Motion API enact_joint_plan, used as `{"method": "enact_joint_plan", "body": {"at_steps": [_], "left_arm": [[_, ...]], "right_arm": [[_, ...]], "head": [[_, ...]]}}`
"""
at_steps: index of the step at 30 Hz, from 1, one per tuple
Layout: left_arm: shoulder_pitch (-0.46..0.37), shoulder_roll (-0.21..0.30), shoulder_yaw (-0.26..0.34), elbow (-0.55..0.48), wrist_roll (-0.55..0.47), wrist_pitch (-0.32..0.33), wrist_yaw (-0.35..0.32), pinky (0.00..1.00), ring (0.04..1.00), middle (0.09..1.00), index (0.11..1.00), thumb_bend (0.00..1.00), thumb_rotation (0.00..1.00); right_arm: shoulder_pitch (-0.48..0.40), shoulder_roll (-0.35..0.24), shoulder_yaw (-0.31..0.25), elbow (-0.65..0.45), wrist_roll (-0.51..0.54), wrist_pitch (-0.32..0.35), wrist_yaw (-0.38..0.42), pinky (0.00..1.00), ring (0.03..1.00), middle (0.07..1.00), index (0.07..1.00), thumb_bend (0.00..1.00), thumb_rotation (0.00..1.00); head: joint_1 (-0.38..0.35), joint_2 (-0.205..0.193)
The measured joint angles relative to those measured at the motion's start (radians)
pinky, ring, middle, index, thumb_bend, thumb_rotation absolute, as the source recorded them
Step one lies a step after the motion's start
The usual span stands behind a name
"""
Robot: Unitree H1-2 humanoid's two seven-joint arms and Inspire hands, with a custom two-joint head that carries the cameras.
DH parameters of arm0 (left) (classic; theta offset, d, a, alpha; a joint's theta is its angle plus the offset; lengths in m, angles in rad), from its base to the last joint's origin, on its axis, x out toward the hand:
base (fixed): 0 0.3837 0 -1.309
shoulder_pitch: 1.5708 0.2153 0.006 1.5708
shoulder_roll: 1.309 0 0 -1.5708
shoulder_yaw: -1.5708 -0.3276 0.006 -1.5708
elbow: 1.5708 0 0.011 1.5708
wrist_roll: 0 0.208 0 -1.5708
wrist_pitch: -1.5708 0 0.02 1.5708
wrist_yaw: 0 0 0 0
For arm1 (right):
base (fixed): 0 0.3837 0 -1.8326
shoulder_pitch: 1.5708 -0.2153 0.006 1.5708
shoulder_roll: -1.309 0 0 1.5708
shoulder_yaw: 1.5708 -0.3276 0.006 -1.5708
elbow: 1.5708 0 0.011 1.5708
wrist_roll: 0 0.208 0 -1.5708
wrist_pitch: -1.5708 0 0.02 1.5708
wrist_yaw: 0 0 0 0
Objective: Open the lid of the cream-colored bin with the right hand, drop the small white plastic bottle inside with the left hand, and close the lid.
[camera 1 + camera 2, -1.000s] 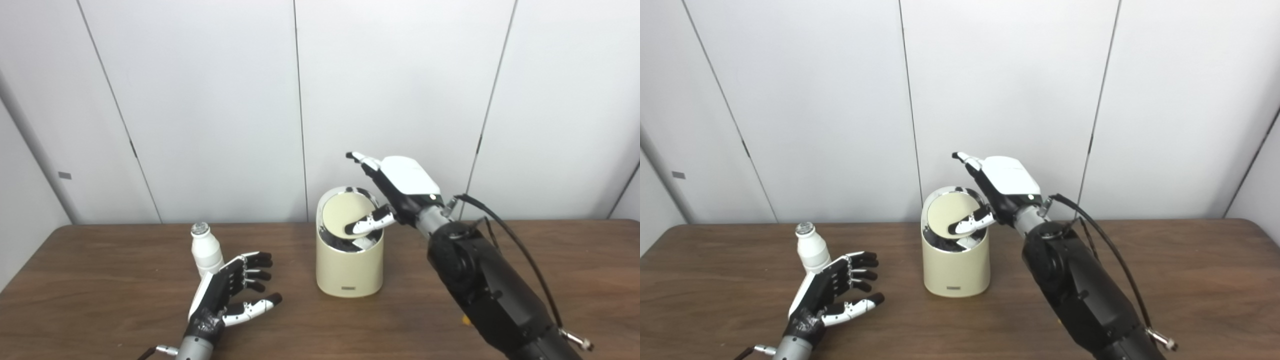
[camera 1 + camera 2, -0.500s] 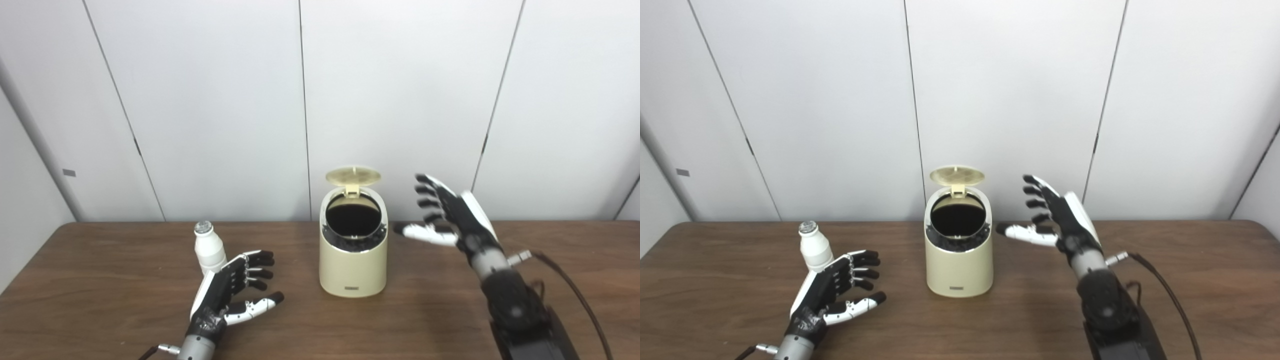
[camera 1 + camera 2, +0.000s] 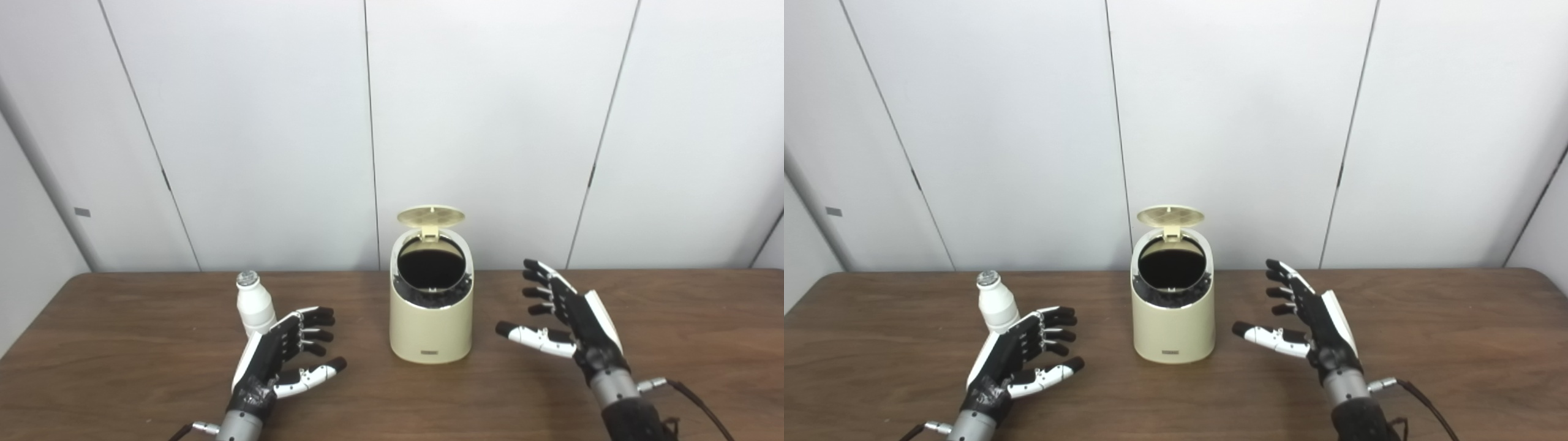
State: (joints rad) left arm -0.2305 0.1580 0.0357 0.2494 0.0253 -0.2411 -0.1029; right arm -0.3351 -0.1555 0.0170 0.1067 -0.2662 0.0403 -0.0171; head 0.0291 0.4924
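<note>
The cream-colored bin (image 3: 432, 321) stands upright in the middle of the brown table, its round lid (image 3: 430, 215) swung up on the rear hinge and its dark inside showing. The small white plastic bottle (image 3: 254, 304) with a silver cap stands upright to the bin's left. My left hand (image 3: 278, 355) is open and low over the table, just in front of and right of the bottle, holding nothing. My right hand (image 3: 566, 318) is open to the right of the bin, apart from it, fingers spread.
The brown wooden table (image 3: 122, 373) runs the full width, its front edge below the picture. White wall panels (image 3: 245, 122) stand right behind the table. A black cable (image 3: 698, 401) trails from the right wrist.
The lid, pressed by my right hand a second ago, has sprung up and stays raised. My right hand has pulled back and down to the bin's right. The left hand and bottle have not moved.
</note>
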Motion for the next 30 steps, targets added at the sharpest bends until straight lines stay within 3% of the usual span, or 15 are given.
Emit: {"method": "enact_joint_plan", "body": {"at_steps": [4,16,30], "left_arm": [[0.000,0.000,0.000,0.000,0.000,0.000,0.000,0.58,0.659,0.729,0.735,0.65,0.00],[0.001,0.000,-0.001,-0.004,0.000,0.001,0.000,0.59,0.665,0.735,0.736,0.65,0.00],[0.007,0.000,-0.002,-0.015,0.000,0.015,-0.001,0.58,0.653,0.726,0.734,0.65,0.00]], "right_arm": [[0.017,0.000,0.001,0.003,0.010,-0.015,-0.001,0.66,0.783,0.863,0.869,0.76,0.29],[0.067,0.047,-0.001,0.038,0.061,-0.069,-0.021,0.66,0.775,0.852,0.862,0.84,0.34],[0.080,0.062,0.000,0.054,0.073,-0.091,-0.041,0.64,0.767,0.841,0.854,0.80,0.28]], "head": [[0.000,0.000],[-0.002,0.006],[0.005,0.002]]}}
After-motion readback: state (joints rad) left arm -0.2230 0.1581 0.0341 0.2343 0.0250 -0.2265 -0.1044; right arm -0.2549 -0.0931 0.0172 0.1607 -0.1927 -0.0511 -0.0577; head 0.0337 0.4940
